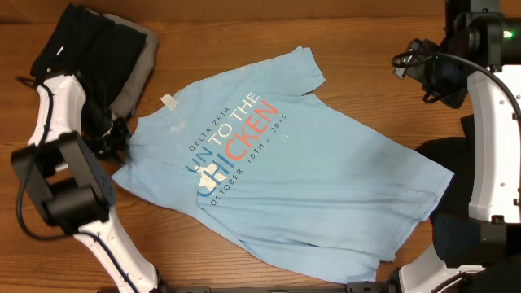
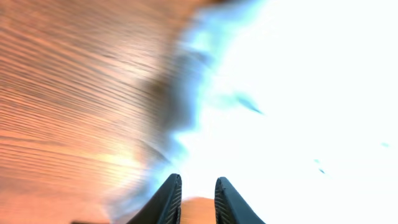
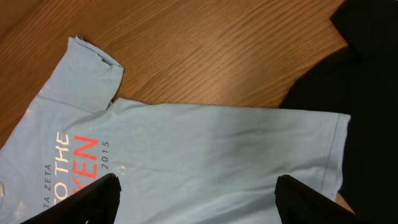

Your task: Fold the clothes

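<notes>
Light blue T-shirt (image 1: 285, 171) lies spread flat mid-frame on the counter (image 1: 366, 81), with a black garment (image 1: 89, 49) bunched at upper left. The right claw (image 3: 196, 199) is spread wide over the shirt. The left claw (image 2: 198, 200) is at the shirt's left edge, fingers nearly together, grip impossible to tell

Overhead, the light falls soft and even from above; the light blue T-shirt (image 1: 326, 171) and its lettering read sharp, with thin shadows at its edges on the wooden table (image 1: 366, 57); the black garment (image 1: 89, 49) at upper left sinks into near-featureless dark. The left wrist view is badly overexposed; the shirt burns out to white, the wood grain smears with blur; only the dark fingertips (image 2: 169, 199) of the left gripper (image 2: 198, 183) look fairly crisp. The right wrist view is well exposed and sharp, a mild sheen on the wood; the fingers (image 3: 93, 202) of the right gripper (image 3: 196, 199) are dark and soft.
</notes>
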